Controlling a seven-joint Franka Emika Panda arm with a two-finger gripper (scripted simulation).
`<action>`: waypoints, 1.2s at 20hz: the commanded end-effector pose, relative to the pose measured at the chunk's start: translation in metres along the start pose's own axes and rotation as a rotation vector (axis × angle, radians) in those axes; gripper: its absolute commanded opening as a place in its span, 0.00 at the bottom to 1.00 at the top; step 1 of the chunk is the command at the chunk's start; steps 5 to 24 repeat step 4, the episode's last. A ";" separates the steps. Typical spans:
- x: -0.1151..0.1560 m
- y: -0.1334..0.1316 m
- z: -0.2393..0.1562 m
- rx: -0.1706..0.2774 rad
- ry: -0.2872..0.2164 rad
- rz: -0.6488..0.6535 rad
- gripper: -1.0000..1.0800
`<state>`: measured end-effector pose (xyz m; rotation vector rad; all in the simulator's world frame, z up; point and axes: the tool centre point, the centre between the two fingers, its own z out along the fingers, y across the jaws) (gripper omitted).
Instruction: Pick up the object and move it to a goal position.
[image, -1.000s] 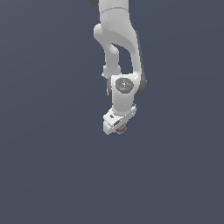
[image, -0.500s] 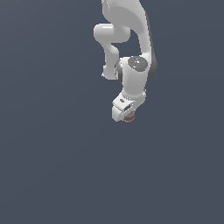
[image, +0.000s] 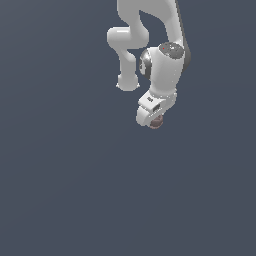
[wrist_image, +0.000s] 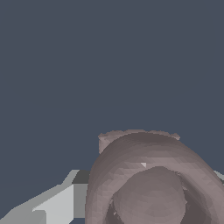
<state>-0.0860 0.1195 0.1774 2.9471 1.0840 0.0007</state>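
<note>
Since half a second ago the arm has carried its wrist further toward the exterior view's right and a little higher, and the knob has travelled with it. At this moment the white gripper hangs from the wrist in the upper middle of the exterior view, pointing down and slightly tilted, against an even slate-blue ground with no other thing near it. Just under the gripper's white body sits the object, a small reddish-brown round piece, only its lower edge peeking out below the casing; it touches the gripper and is far smaller than it. In the wrist view the same knob fills the near part of the picture: a thick brownish ring with a rounded bulge in its centre and a short flat-topped stub behind it. One pale grey finger lies against its side, and a sliver of the other shows at the far edge, so the claw is clamped on the knob, with the piece held between the fingers and lifted clear of any surface.
</note>
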 end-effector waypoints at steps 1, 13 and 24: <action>0.000 -0.005 -0.006 0.001 -0.001 0.001 0.00; 0.000 -0.007 -0.009 0.001 -0.001 0.001 0.00; 0.000 -0.007 -0.009 0.001 -0.001 0.001 0.00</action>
